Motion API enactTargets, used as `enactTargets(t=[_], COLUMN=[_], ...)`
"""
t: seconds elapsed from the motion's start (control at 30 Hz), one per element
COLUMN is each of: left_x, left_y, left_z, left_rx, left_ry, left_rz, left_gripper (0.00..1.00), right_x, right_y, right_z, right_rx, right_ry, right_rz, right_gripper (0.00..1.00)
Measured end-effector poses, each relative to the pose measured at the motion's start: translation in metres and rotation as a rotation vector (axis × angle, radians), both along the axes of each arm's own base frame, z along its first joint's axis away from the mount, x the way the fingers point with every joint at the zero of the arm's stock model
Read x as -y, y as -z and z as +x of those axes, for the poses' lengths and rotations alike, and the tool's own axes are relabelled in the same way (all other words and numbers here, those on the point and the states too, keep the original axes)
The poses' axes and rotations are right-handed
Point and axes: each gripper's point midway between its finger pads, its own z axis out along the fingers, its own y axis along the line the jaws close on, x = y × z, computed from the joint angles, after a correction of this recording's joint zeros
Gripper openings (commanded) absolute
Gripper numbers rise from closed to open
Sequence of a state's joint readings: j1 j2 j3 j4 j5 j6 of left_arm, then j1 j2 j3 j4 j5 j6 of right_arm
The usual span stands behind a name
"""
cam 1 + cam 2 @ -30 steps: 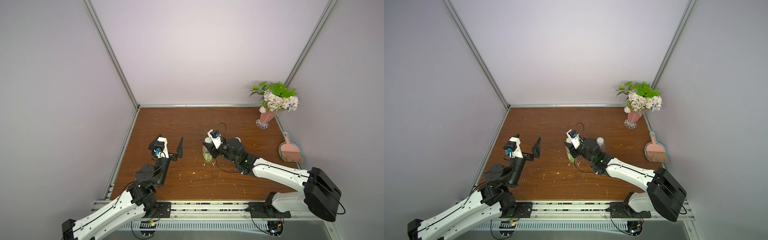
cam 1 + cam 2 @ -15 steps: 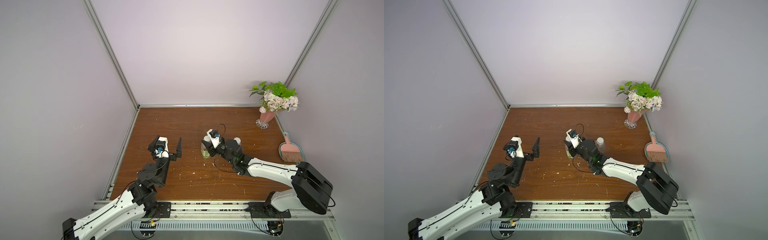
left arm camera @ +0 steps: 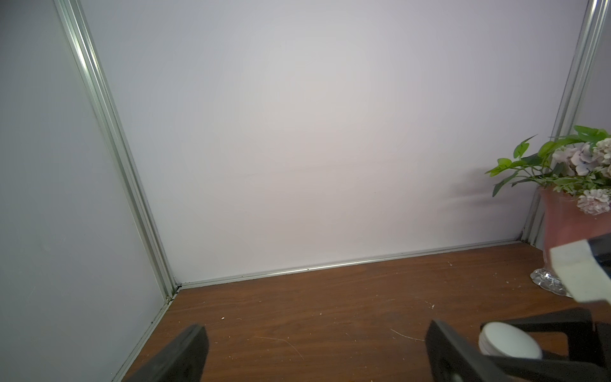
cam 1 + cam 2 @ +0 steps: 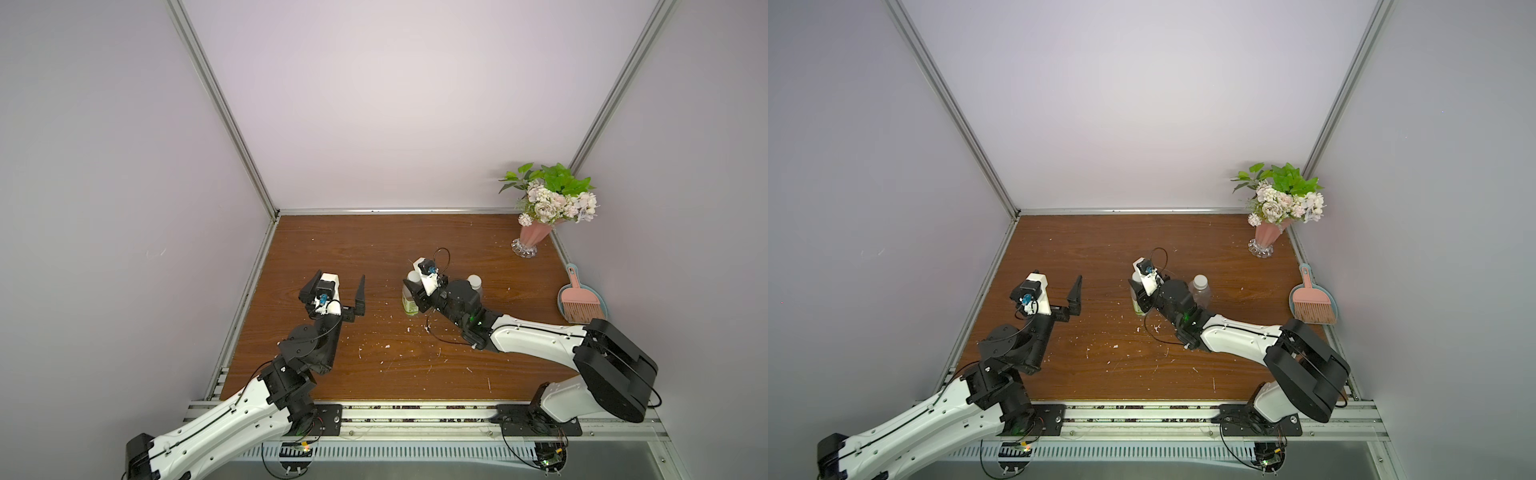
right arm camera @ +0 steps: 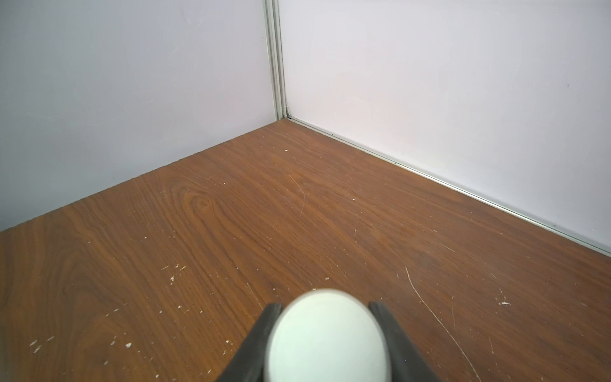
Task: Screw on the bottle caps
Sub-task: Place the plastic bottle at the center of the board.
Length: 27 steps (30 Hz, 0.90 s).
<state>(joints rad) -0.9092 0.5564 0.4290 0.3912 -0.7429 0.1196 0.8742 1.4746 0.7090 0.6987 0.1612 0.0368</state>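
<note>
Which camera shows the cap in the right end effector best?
The right wrist view: the cap sits large, close and unblocked between the fingers of the right end effector. The left wrist view shows the cap smaller, from the side. In both top views it is a tiny white spot beside the wrist camera.

You have the labelled bottle [image 4: 409,306], clear with a yellow-green label, standing upright mid-desk [image 4: 374,249]. Its white cap [image 5: 325,337] sits on top of the neck, pinched between the right claw [image 4: 412,283] fingers. Near it on your right the bare bottle [image 4: 1202,297] stands upright, with the second cap [image 4: 1200,281] on its neck.
</note>
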Motion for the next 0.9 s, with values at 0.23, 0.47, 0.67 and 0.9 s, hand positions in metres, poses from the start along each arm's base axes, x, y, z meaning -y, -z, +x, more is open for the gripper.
enactTargets(t=[0.23, 0.47, 0.67, 0.9], left_x=[0.0, 0.001, 0.001, 0.001], left_y=[0.0, 0.0, 0.0, 0.0], left_z=[0.0, 0.0, 0.0, 0.0], left_rx=[0.0, 0.0, 0.0, 0.0], left_ry=[0.002, 0.002, 0.003, 0.005], left_rz=[0.001, 0.001, 0.001, 0.001], left_gripper=[0.99, 1.0, 0.99, 1.0], right_x=[0.002, 0.003, 0.005, 0.006], right_y=[0.0, 0.003, -0.004, -0.013], right_z=[0.001, 0.001, 0.0, -0.001], right_rx=[-0.009, -0.021, -0.013, -0.002], right_ry=[0.014, 0.019, 0.021, 0.022], right_rz=[0.01, 0.003, 0.016, 0.033], right_gripper=[0.47, 0.6, 0.7, 0.99])
